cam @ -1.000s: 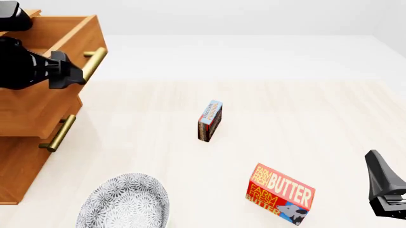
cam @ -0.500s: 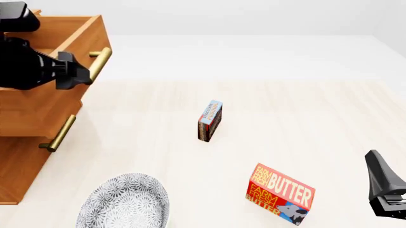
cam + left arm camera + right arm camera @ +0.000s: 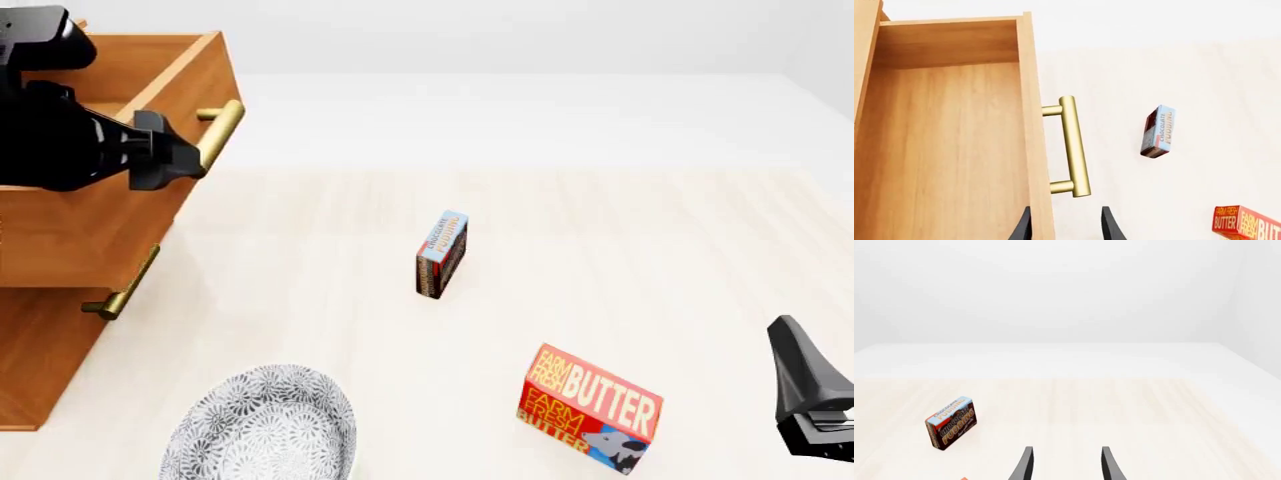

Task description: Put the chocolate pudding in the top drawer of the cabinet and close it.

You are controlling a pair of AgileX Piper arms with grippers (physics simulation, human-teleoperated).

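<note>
Left gripper sits at the front of the pulled-out top drawer, its fingers parted with the drawer's front panel between them and the brass handle just beyond; nothing is clamped. Right gripper hangs low over the near right of the table, fingers spread with only bare table between them.

On the middle of the table, well apart from both grippers, the chocolate pudding stands on a long edge: a small thin box with a light blue upper face and dark brown and red sides, lettered "CHOCOLATE PUDDING" in the right wrist view. Nearer the camera and to the right stands a red and yellow box reading "FARM FRESH BUTTER".

The drawer's wooden inside shows nothing in it as far as the left wrist view reaches. Below it, the cabinet shows a lower drawer handle. A patterned grey plate, nothing on it, lies at the near left.
</note>
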